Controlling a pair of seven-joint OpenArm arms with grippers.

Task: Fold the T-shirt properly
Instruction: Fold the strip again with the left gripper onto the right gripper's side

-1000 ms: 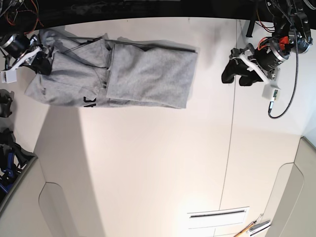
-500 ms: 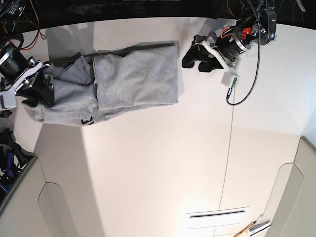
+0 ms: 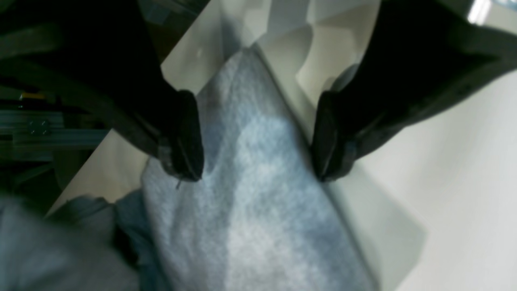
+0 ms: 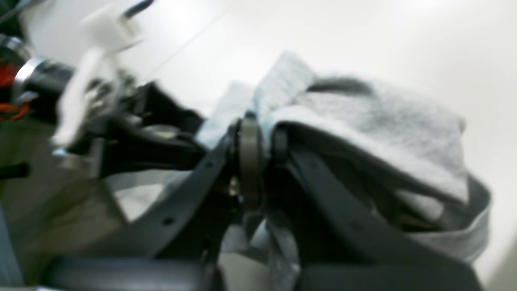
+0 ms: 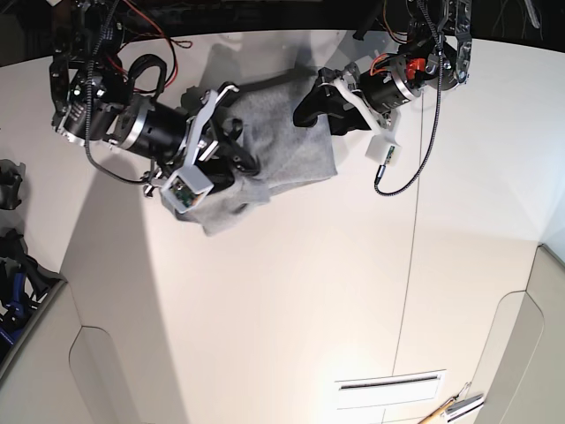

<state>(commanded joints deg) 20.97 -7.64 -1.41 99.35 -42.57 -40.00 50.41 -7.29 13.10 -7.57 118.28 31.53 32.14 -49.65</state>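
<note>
The grey T-shirt [image 5: 287, 132] lies bunched and doubled over at the back middle of the white table [image 5: 291, 291]. My right gripper [image 5: 231, 157] is shut on a fold of it, and cloth hangs below it. In the right wrist view the fingers [image 4: 250, 153] pinch grey fabric [image 4: 363, 117]. My left gripper [image 5: 311, 108] is open at the shirt's right edge. In the left wrist view its two black fingers [image 3: 185, 157] straddle the shirt's cloth [image 3: 258, 218], just above it. The lettering is hidden.
A seam [image 5: 413, 256] runs down the table on the right. A cable with a small white box [image 5: 386, 152] hangs from the left arm. Black fixtures [image 5: 11, 265] sit at the left edge. A slot [image 5: 388, 382] and pencil-like tools [image 5: 455, 406] lie at the front right.
My right gripper has carried the shirt's left end rightwards over the rest, so the shirt is doubled and bunched. My left gripper has moved left onto the shirt's right edge.
</note>
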